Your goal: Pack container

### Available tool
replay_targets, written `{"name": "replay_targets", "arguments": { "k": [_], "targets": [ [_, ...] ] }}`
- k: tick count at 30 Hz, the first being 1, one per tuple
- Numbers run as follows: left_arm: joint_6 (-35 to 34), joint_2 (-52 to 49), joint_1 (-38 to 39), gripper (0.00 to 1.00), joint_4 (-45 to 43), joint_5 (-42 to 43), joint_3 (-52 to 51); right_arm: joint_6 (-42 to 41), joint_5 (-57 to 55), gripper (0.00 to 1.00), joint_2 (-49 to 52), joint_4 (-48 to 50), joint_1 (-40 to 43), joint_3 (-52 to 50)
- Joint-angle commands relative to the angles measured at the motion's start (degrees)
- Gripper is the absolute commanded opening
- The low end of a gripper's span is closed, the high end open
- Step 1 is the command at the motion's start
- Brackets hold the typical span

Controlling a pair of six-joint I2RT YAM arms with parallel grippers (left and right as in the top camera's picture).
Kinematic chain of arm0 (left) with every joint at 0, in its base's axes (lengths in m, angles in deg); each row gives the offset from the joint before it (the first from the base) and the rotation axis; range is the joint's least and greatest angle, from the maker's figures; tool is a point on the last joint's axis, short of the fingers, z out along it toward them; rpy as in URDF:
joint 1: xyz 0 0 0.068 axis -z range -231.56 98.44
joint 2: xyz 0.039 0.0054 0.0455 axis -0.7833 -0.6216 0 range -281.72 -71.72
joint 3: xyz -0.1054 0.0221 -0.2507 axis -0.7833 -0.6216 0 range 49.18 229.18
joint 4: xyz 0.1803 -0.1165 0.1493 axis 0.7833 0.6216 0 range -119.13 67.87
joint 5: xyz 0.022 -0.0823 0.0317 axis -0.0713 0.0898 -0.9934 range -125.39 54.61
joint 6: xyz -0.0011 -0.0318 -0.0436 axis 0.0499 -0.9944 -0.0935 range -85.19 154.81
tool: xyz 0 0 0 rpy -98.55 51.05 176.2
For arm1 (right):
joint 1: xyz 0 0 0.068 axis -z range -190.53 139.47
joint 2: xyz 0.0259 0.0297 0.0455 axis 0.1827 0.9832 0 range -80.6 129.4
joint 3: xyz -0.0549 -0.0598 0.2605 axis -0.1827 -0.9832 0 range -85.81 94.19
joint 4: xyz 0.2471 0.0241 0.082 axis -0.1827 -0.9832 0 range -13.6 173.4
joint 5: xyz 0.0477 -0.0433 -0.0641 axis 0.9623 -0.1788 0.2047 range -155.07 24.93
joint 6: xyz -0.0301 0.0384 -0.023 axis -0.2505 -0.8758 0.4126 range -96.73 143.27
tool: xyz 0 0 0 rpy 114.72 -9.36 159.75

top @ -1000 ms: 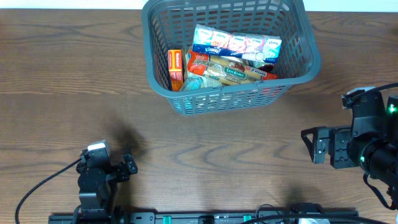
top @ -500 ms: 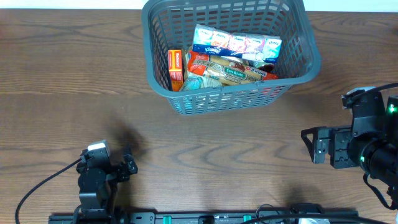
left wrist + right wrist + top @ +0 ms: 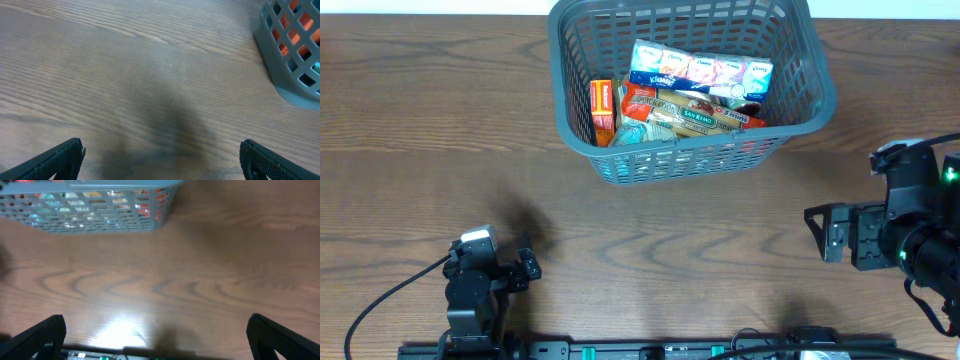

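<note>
The container is a dark grey lattice basket (image 3: 578, 140) at the table's far middle. It holds a blue Kleenex tissue pack (image 3: 700, 70), a San Remo pasta packet (image 3: 690, 115) and an orange box (image 3: 602, 108). Its corner shows in the left wrist view (image 3: 287, 85) and its side in the right wrist view (image 3: 90, 217). My left gripper (image 3: 527, 267) is open and empty near the front left edge; its fingers frame bare wood (image 3: 160, 157). My right gripper (image 3: 817, 232) is open and empty at the right, pointing left (image 3: 157, 335).
The wooden table (image 3: 420, 150) stretches left and in front of the basket. A rail with cables (image 3: 650, 350) runs along the front edge. A black cable (image 3: 380, 305) loops from the left arm.
</note>
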Motion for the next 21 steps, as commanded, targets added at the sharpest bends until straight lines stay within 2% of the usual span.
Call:
{"name": "replay_targets", "arguments": {
  "k": [1,5,10,21],
  "targets": [
    [0.98,0.35,-0.28,0.99,-0.31,-0.04,-0.74,1.6,-1.4,0.99,-1.86,2.21,-1.75,-0.22],
    [0.98,0.35,-0.28,0.99,-0.31,-0.04,-0.74,1.57,-1.18,0.99,-6.97,8.52,-7.23,-6.14],
    [0.98,0.35,-0.28,0.99,-0.31,-0.07,-0.74,1.55,-0.96,0.99,-16.0,17.53,-12.57,-19.71],
    [0.98,0.35,-0.28,0.99,-0.31,-0.07,-0.74,1.11,-0.39,0.99,-38.69,39.41,-14.47,-53.99]
  ]
}}
